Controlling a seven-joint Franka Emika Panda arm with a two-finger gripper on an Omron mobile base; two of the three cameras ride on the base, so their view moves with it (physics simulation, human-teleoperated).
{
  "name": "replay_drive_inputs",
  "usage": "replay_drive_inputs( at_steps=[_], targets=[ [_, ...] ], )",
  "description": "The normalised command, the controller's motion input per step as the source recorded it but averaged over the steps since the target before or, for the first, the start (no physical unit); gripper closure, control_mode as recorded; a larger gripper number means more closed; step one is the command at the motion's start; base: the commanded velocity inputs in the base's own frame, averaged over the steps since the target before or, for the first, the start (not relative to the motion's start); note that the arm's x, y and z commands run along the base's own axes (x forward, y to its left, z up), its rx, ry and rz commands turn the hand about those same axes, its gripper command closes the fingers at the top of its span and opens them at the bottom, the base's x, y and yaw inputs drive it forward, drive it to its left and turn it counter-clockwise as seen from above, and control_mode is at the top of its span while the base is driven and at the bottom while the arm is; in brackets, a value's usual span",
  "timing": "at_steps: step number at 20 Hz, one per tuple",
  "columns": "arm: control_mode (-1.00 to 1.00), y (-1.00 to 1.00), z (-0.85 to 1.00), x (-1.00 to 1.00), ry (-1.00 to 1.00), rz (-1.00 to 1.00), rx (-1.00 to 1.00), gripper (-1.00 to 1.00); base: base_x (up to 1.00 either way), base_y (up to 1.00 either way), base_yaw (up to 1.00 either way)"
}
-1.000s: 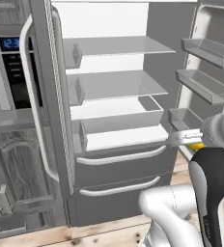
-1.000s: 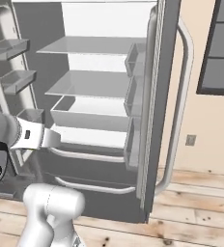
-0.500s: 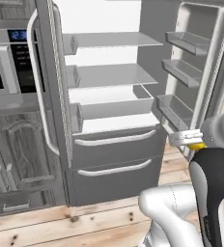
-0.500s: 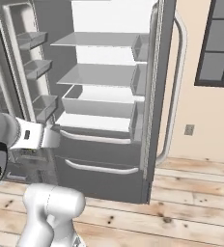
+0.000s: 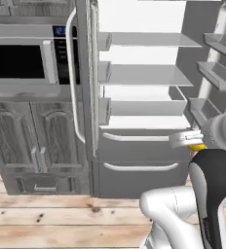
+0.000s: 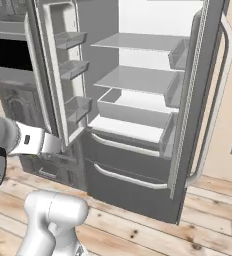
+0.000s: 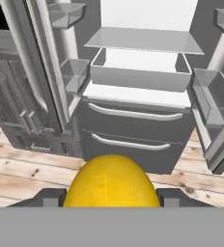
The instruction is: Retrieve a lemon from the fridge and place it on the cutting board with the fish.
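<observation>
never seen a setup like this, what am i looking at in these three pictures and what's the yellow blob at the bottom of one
This is a computer-rendered kitchen with a white robot arm on a base that can drive. Two pictures come from cameras riding on that base, behind the arm on its left and on its right, so both show the same scene from two sides. The third comes from a camera on the arm's hand, looking out along its fingers.

In front stands a grey fridge with both upper doors swung open, its white shelves bare as far as the pictures show, and two closed drawers below. Beside it are a microwave and wood-grain cabinets, over a plank floor.

The yellow blob is a lemon, gripped between the hand's two dark fingers. A sliver of it also peeks out in the left base picture.
</observation>
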Motion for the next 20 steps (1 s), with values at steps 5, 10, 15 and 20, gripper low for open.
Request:
replay_drive_inputs(
  at_steps=[5, 10, 15, 20],
  targets=[
    [1.00, 0.00, 0.00, 0.00, 0.00, 0.00, 0.00, 1.00, -0.71, -0.01, 0.53],
    [1.00, 0.00, 0.00, 0.00, 0.00, 0.00, 0.00, 1.00, -0.72, 0.00, 0.63],
    [1.00, 0.00, 0.00, 0.00, 0.00, 0.00, 0.00, 1.00, -0.59, 0.00, 0.68],
    [1.00, 0.00, 0.00, 0.00, 0.00, 0.00, 0.00, 1.00, -0.68, 0.00, 0.65]
  ],
)
